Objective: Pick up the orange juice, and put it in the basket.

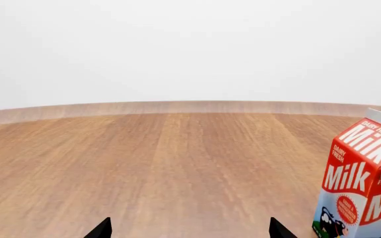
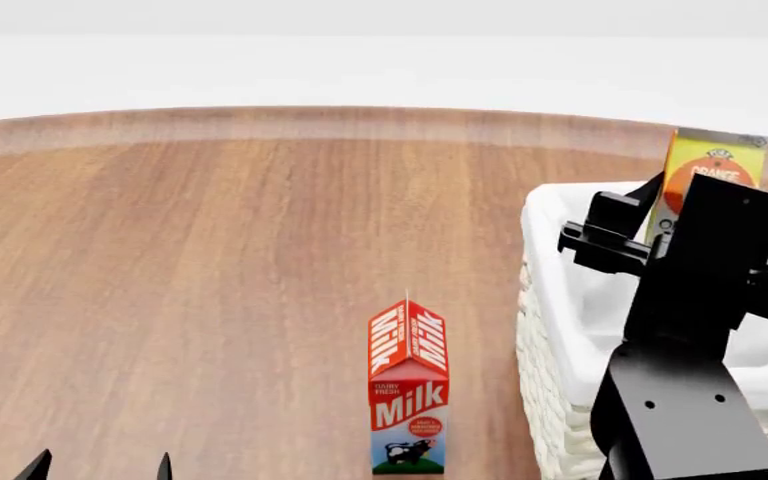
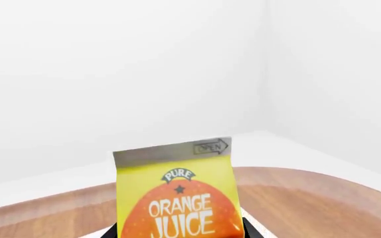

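Note:
The orange juice carton (image 2: 712, 175) is yellow-orange and stands upright in my right gripper (image 2: 664, 215), held up over the far part of the cream-white wicker basket (image 2: 558, 300). In the right wrist view the carton (image 3: 177, 198) fills the space between the dark jaws, which press on both its sides. My left gripper (image 2: 100, 467) is open and empty low over the table at the near left; its two black fingertips (image 1: 101, 229) show far apart in the left wrist view.
A red-and-white Milk carton (image 2: 408, 385) stands upright on the wooden table (image 2: 224, 250), left of the basket; it also shows in the left wrist view (image 1: 362, 183). The table's far edge meets a white wall.

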